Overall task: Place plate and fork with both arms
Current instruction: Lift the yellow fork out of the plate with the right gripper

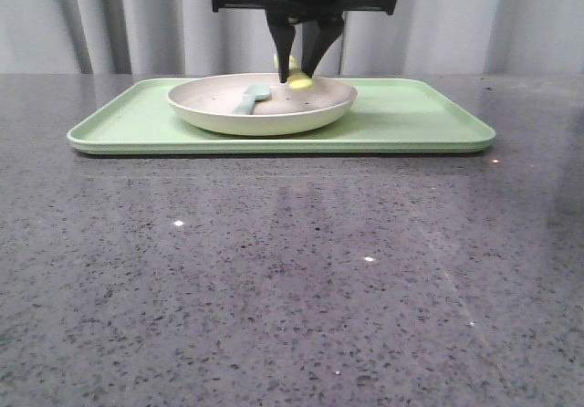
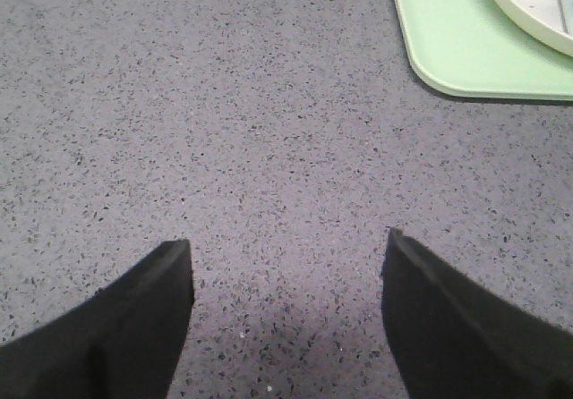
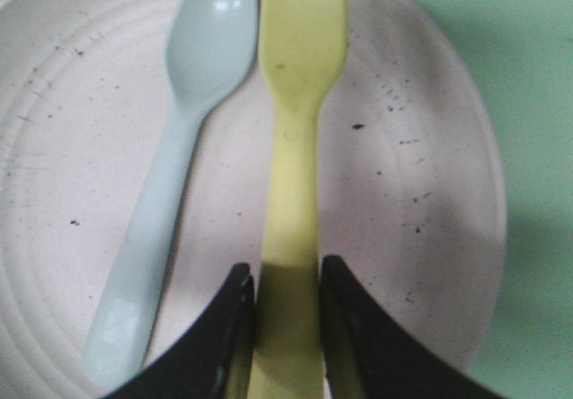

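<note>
- The grey table (image 1: 292,279) lies bare in front of the green tray (image 1: 429,115); the tray's rounded corner shows in the left wrist view.
- The plate (image 1: 274,120) sits on the tray, left of its centre.
- Over the plate, the right gripper (image 3: 286,283) pinches the fork (image 3: 300,59) by its handle; a spoon (image 3: 192,86) lies just beside it.
- The left gripper (image 2: 286,283) hangs over table beside the tray, jaws spread.

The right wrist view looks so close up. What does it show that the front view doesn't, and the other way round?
Only the right wrist view shows the yellow fork close up, its handle clamped in the right pincer, lying beside the full spoon. Only the front view shows the entire green tray on the speckled grey table, with the plate's full outline on it. Both show plate, spoon, fork, tray and that pincer.
</note>
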Available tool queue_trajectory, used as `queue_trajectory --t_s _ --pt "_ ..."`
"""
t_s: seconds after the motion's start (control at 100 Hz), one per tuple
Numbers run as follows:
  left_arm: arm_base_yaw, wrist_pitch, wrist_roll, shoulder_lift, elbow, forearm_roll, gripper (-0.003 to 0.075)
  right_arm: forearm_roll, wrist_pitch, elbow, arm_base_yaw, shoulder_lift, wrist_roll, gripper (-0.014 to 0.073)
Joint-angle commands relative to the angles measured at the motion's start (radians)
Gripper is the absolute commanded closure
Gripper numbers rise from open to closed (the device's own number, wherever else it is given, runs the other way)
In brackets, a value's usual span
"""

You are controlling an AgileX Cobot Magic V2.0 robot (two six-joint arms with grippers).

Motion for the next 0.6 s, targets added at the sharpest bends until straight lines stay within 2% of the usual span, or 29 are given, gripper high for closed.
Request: queue_trajectory --t_s 0.0,0.17,0.59 --pt "0.002 -0.058 -0.008 0.004 -0.027 -0.002 0.0282 -0.034 0.011 -0.059 -0.024 -0.068 -0.002 0.0594" --pt "0.002 -0.058 -0.008 0.004 -0.027 -0.002 0.0282 -0.034 0.086 -0.088 -0.066 -0.068 -0.015 0.0594" --pt "0.002 -0.058 -0.008 0.004 -0.027 -0.002 0.0282 -0.032 0.111 -0.088 -0.143 -0.081 -0.103 0.0594"
